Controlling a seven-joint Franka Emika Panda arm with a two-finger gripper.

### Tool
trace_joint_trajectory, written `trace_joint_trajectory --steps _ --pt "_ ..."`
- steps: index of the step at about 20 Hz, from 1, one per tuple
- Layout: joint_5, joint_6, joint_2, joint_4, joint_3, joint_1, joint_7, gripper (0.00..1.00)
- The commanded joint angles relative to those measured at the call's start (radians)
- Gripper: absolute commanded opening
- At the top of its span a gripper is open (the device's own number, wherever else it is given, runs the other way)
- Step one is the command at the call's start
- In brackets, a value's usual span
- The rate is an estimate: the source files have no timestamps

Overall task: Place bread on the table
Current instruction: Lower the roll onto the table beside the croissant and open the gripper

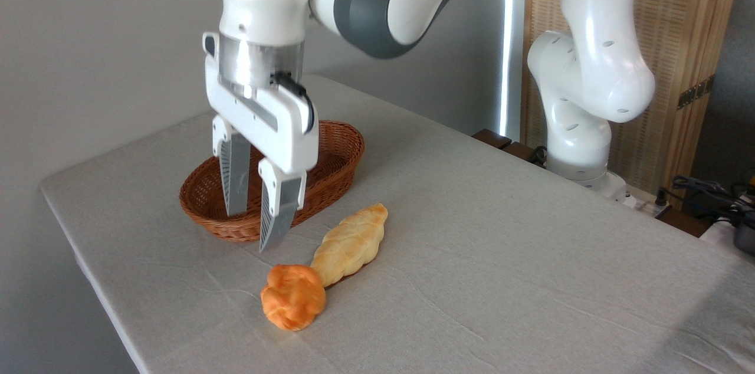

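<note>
1. Camera view from the fixed position shows my white two-finger gripper [255, 226] hanging with its fingers spread apart and nothing between them.
2. Just below it and a little to the right, the small roundish deep-orange bun with a lumpy knotted surface [293, 297] lies on the light grey cloth tabletop [501, 256], clear of the fingertips.
3. Touching the bun's upper right side is a longer pale-yellow braided pointed loaf [351, 244], further right of the gripper.
4. Behind the gripper sits a brown oval wicker basket [336, 170]; I can see nothing in the part not hidden by the fingers.
5. I judge the bun light and probably soft, with a bumpy skin giving fair purchase.
6. If I had to retake it, I would close across its widest middle, squeezing gently, away from the loaf.
7. With the bun on the tabletop, the task looks done to me.
</note>
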Motion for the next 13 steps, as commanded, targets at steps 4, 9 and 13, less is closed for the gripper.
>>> trace_joint_trajectory --steps 4,9,13 --pt "-0.002 -0.258 -0.015 0.119 -0.005 -0.015 -0.040 1.00" --pt "0.005 -0.405 -0.009 0.119 -0.050 -0.019 -0.095 1.00" --pt "0.008 -0.405 -0.008 0.124 -0.057 -0.016 -0.104 1.00"
